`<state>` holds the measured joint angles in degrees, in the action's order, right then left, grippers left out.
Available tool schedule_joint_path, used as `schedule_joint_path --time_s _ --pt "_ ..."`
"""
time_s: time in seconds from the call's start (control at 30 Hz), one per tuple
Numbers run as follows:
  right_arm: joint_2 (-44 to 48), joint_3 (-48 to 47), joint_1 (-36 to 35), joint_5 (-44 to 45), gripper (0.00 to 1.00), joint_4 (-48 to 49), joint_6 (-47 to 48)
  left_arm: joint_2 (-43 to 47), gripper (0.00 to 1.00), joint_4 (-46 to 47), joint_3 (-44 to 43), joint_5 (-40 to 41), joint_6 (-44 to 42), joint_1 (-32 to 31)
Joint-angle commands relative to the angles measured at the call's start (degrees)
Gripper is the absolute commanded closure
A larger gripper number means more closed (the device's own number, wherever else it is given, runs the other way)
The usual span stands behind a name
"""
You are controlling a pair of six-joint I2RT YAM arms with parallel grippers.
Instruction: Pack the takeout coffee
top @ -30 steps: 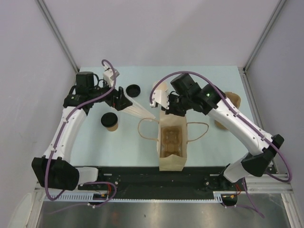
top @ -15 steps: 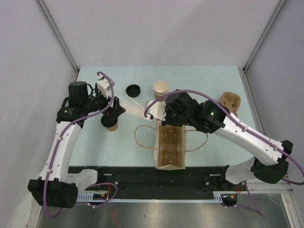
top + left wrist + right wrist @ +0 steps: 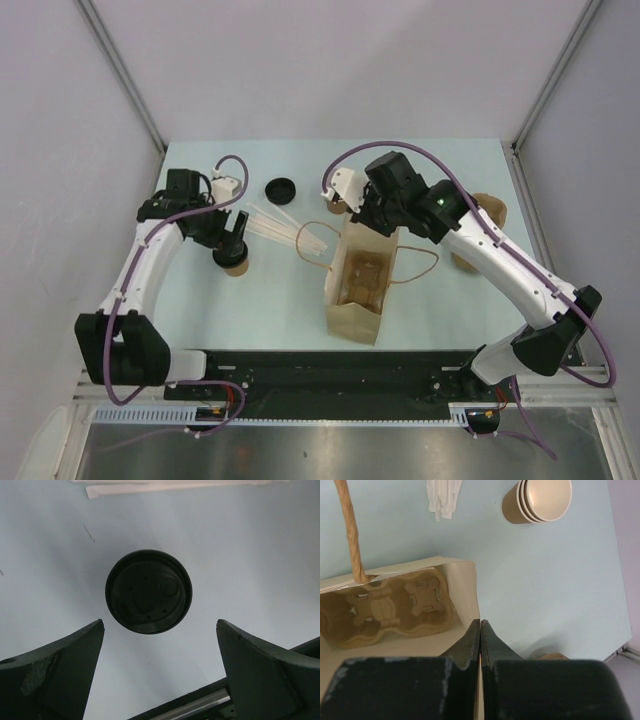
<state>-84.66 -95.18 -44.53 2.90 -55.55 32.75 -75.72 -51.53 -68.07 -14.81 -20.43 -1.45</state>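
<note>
Takeout coffee point(image 3: 148, 591) stands straight below my left claw point(image 3: 159, 623). Its round black plastic lid, matte with a small raised spout, is centred between my two dark fingers, which are spread wide and touch nothing. Beyond the cup, flat white paper-wrapped sticks point(image 3: 175, 486) lie on the smooth pale-blue table point(image 3: 260, 555).

My right claw point(image 3: 480, 630) is pressed together on the thin top edge of the paper bag point(image 3: 462, 587). Just past those fingertips, inside the bag, sits a rough tan moulded-pulp cup carrier point(image 3: 385, 607). A twisted paper-cord handle point(image 3: 350, 530) rises from the bag's rim beyond the carrier. Farthest out stands a stack of lidless brown cups point(image 3: 537, 502) with cream interiors.
</note>
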Motion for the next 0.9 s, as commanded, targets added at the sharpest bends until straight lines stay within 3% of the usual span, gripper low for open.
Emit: schedule_joint_path --time_s 0.0,0.87 --pt "0.3 -2.6 1.1 -3.8 1.0 1.5 -1.1 -2.9 0.0 -0.9 -2.2 3.3 1.4 0.2" --pt "-1.4 -3.7 4.5 -7.9 1.0 0.9 -2.7 -11.0 0.0 2.2 -2.5 5.0 7.0 0.0"
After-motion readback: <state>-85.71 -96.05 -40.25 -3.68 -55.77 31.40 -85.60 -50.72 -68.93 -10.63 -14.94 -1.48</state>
